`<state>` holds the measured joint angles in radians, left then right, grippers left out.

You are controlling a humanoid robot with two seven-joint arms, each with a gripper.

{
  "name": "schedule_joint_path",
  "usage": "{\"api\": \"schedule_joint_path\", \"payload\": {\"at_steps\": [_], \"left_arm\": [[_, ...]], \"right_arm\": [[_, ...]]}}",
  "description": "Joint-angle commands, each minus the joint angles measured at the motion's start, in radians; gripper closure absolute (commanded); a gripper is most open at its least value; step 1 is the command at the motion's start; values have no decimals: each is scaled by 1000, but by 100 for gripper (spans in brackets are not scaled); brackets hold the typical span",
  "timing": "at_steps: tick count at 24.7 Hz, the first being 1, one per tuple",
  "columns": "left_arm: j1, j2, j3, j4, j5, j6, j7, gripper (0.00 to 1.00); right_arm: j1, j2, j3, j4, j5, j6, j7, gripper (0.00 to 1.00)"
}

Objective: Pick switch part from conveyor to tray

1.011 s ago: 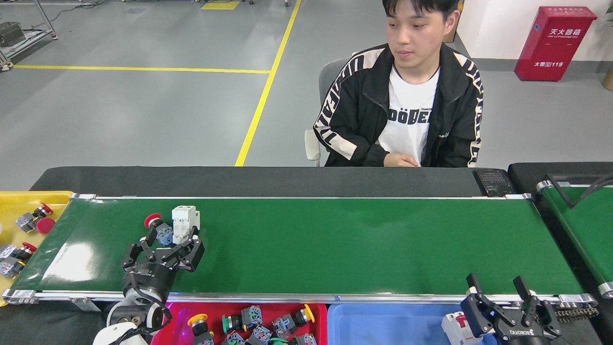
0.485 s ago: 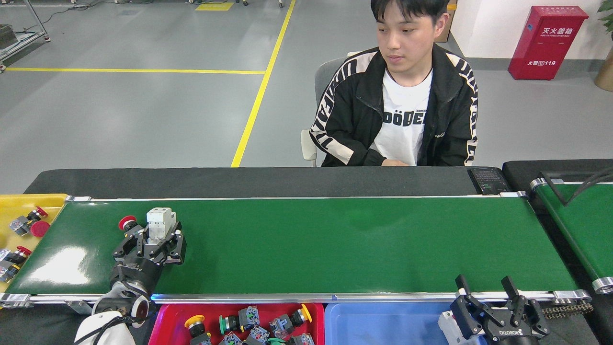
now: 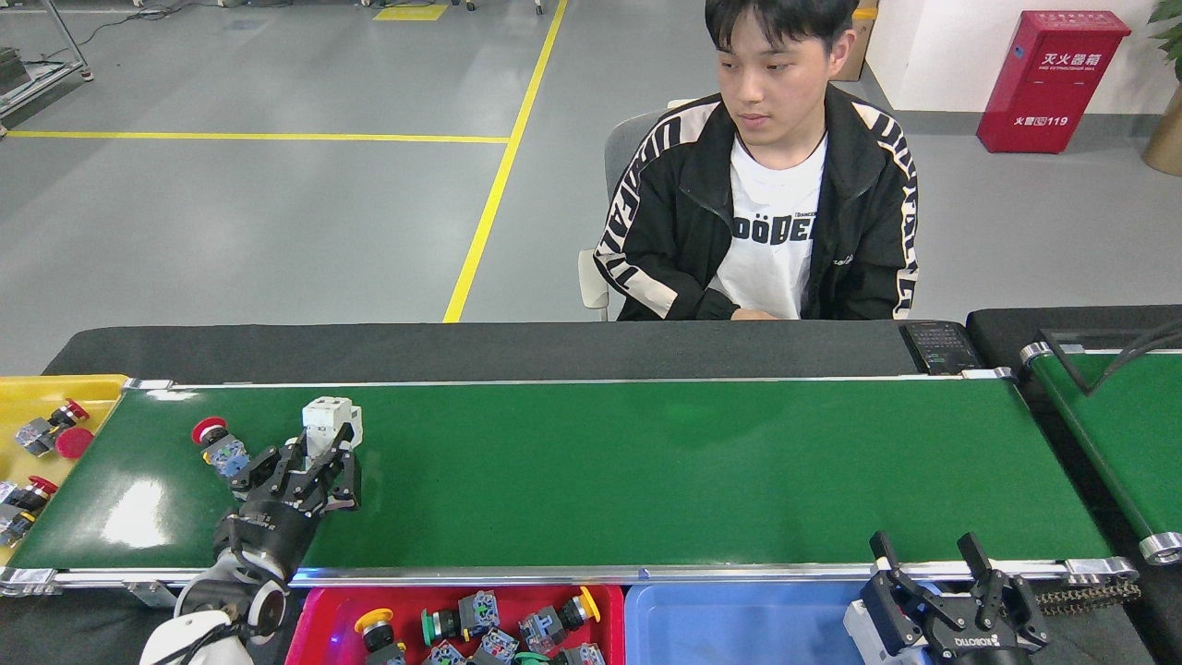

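1. Head view: your left gripper (image 3: 319,454) is clamped on the white switch part (image 3: 330,424), over the conveyor (image 3: 646,471) near its left end.
2. Same view: your right gripper (image 3: 933,573) stands spread wide, empty, over the blue tray (image 3: 739,623).

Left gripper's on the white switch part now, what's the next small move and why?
Probably keep lifting straight up. The left gripper looks shut on the white switch part, which seems to be coming off the conveyor. The red-capped switch lies close beside it, so rising first should avoid knocking it before moving to a tray.
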<state>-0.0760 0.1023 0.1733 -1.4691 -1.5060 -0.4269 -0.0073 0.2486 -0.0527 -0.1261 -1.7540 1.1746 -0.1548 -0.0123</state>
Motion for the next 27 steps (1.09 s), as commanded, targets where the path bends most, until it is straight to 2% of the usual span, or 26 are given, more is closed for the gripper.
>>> {"api": "schedule_joint_path", "payload": {"at_steps": [1,3,5,10,12,15,16,18,19,20,23,27], "left_arm": [[42,-7,-25,-97,4,-56,0,91],[84,-21,-132,-174,1,-115,3,90],[102,-19,-233,-203,-7,-122,3,90],[44,-30,-561,-198,-86,-125,0,86],[30,-64,-692,-185,-146,-119,-3,86],[13,-142,-753,-125,-243,-121,-17,81],[13,-161,-764,-109,-266,-122,-20,77],[15,-176,-807,-103,-300,-115,-25,53],[19,-179,-822,-103,-304,-108,-25,32],[22,-179,-827,-105,-304,-95,-22,0],[41,-170,-801,-143,-295,-79,-14,0],[99,-165,-591,-224,-207,-90,-14,0]], "right_arm": [[-5,-3,-1,-12,-1,0,0,3],[-5,-1,-1,-12,-1,0,0,3],[-5,-1,-1,-12,-1,0,0,3],[-8,-1,-9,-12,-4,1,5,2],[-9,-3,-33,-12,-9,6,5,2],[-8,-4,-52,-10,-7,4,6,2],[-8,-4,-52,-10,-7,6,6,2],[-8,-4,-52,-9,-7,6,6,2],[-6,-3,-52,-9,-7,6,6,2],[-6,-4,-52,-9,-7,6,6,2],[-5,-3,-52,-9,-7,4,6,2],[-6,-1,-50,-9,-9,6,8,2]]}}
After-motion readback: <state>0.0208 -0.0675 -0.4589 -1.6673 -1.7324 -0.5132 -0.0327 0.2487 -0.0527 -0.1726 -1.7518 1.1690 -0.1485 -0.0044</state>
